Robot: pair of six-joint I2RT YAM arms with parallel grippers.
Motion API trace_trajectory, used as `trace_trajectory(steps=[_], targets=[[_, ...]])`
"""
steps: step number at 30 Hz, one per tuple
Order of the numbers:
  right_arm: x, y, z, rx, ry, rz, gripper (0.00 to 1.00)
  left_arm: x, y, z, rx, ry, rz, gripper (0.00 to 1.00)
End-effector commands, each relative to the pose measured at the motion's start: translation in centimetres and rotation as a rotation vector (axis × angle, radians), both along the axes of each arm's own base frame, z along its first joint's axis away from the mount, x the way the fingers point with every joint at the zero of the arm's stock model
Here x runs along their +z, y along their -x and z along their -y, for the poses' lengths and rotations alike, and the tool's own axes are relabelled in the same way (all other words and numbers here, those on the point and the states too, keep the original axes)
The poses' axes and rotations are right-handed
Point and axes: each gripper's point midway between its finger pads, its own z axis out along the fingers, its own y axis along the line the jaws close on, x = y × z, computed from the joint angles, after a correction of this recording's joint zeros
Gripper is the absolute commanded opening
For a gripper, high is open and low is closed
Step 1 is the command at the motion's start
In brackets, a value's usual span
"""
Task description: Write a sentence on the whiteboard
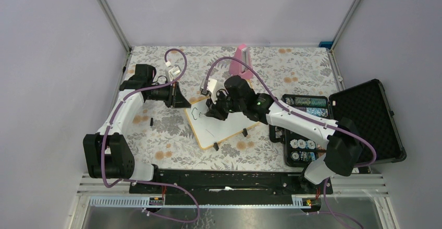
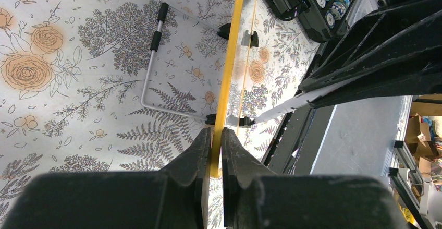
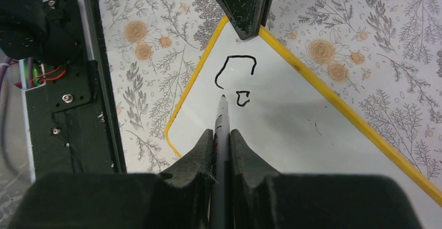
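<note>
Although the sentence is begun, only an angular open curve like a capital C and a small loop to the right of it stand in black near one corner of the whiteboard. The rest of the white face is bare but for a short faint line, so I judge that nearly all the writing is left to do.

The whiteboard lies skewed near the middle of the flowered table, its two black feet toward the arm bases and the marked corner on the far left. The marker points at the strokes, its tip just beside the lower end of the curve; whether it touches the surface I cannot tell.

The right gripper is clamped on the marker, the arm reaching in from the right, wrist bent down over the board's far end. The left gripper pinches the board's yellow rim at the far-left corner, its arm stretched forward to steady it. An open black case sits well apart on the right.
</note>
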Motion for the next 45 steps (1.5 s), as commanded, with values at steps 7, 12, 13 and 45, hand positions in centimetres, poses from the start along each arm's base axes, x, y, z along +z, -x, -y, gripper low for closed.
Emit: trace_trajectory(steps=[7,12,13,45], targets=[[3.3,-1.6,2.4,-0.044,-0.082,0.036,0.0,0.6,-0.3,-0.2,0.005,-0.011,0.048,0.0],[2.8,-2.3,1.8,-0.056,-0.075,0.031,0.0,0.6,-0.3,-0.2,0.005,-0.012,0.049,0.0],[2.7,-2.3,1.7,-0.054,-0.074,0.029,0.0,0.7,-0.2,-0.2,0.005,-0.013,0.05,0.0],[2.1,-3.6,0.6,-0.094,-0.05,0.047,0.0,0.4,-0.2,-0.3,0.002,-0.014,0.046,0.0]])
